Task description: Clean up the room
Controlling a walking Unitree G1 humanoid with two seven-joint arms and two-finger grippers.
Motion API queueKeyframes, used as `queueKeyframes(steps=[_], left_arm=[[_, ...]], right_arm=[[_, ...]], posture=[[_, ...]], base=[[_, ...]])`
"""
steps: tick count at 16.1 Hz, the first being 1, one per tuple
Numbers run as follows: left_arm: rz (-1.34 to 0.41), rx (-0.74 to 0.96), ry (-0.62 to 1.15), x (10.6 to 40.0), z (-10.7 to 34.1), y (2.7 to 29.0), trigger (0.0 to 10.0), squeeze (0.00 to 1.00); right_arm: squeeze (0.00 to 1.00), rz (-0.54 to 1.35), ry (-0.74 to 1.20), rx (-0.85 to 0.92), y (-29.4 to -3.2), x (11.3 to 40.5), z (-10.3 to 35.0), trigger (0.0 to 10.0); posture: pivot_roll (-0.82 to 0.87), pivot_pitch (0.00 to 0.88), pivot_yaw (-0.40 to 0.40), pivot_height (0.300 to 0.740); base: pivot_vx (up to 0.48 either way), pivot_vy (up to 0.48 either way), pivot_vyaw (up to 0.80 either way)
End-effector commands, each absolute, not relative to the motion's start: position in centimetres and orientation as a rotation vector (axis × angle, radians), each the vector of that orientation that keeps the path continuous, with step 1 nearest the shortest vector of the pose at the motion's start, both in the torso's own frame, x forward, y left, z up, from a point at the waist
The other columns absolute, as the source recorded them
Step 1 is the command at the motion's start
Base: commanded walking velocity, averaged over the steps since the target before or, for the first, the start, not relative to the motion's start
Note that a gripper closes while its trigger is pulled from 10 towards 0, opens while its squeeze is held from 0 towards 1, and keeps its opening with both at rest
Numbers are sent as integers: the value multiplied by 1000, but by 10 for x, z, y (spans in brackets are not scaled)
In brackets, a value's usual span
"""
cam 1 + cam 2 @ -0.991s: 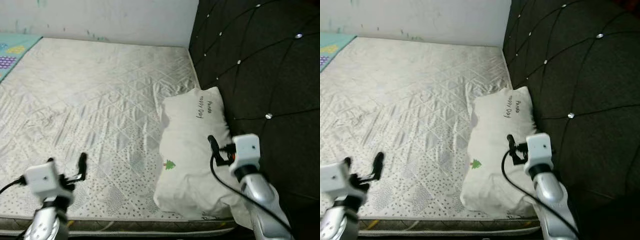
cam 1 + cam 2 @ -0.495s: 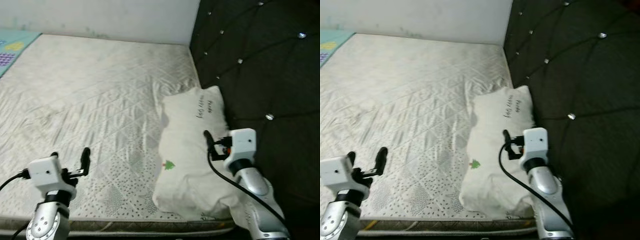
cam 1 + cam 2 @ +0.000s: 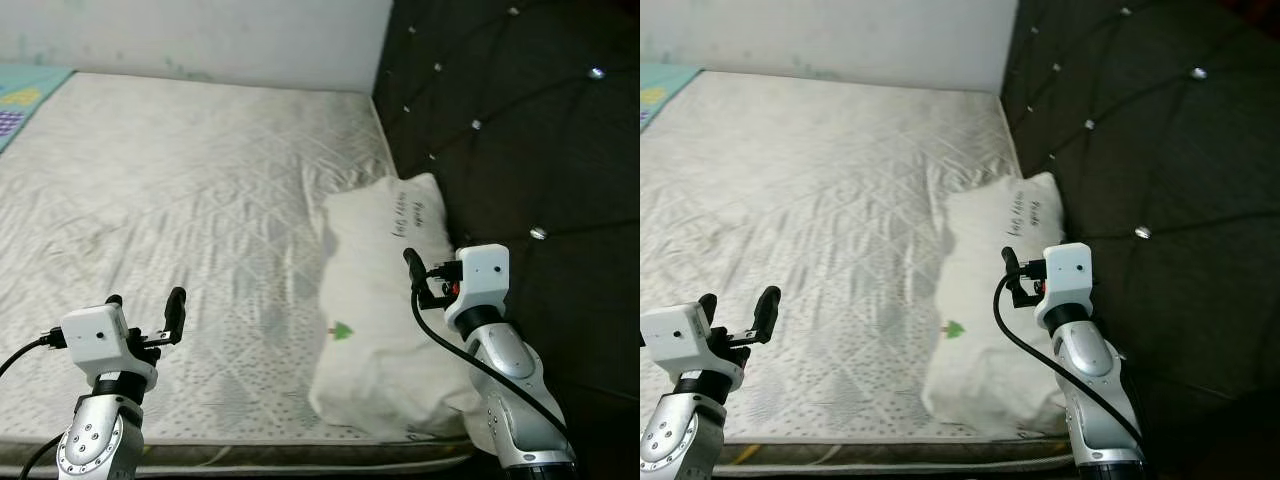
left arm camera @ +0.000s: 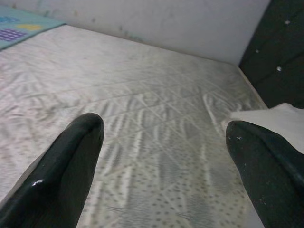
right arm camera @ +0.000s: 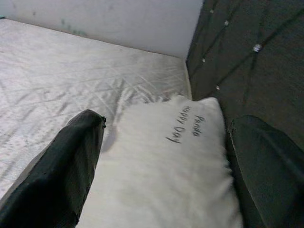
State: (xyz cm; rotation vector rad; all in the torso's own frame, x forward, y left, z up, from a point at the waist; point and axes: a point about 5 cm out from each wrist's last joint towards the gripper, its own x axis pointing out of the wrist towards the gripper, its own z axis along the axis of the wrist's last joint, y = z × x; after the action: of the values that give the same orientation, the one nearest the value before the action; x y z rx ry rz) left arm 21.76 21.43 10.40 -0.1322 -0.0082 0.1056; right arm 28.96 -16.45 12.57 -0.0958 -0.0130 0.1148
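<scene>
We see the mattress [image 3: 180,190] running far and left, the pillow [image 3: 385,310] at its right edge against the dark headboard [image 3: 520,150], long axis near to far. Our right gripper [image 3: 425,283] hovers over it, jaws spread, empty, farther forward than our left gripper [image 3: 145,318], also spread wide, empty.

Both arms raised forward, elbows bent. Left gripper [image 3: 145,312] level, jaws spread wide, nothing between them. Right gripper [image 5: 166,166] likewise, jaws parted wide, wrist cable looping below.
</scene>
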Motion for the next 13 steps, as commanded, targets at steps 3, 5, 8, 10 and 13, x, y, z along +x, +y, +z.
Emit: queueKeyframes(steps=[3, 5, 8, 10, 13], left_arm=[[101, -124, 3, 219, 104, 214, 10000, 0], [99, -125, 4, 219, 103, 214, 10000, 0], [100, -126, 5, 219, 103, 214, 10000, 0], [102, -127, 5, 219, 104, 213, 10000, 0], [103, -127, 5, 219, 104, 213, 10000, 0]], right_arm=[[0, 113, -2, -98, -163, 288, 122, 10000], [0, 115, -3, -99, -163, 288, 123, 10000], [0, 116, -6, -100, -162, 290, 123, 10000], [0, 117, -9, -101, -161, 290, 124, 10000], [0, 120, -12, -103, -159, 291, 125, 10000]], posture=[[7, 83, -59, 740], [7, 83, -59, 740], [7, 83, -59, 740], [7, 88, -59, 740], [8, 89, -60, 740]], base=[[0, 326, 0], [0, 334, 0], [0, 334, 0], [0, 332, 0], [0, 335, 0]])
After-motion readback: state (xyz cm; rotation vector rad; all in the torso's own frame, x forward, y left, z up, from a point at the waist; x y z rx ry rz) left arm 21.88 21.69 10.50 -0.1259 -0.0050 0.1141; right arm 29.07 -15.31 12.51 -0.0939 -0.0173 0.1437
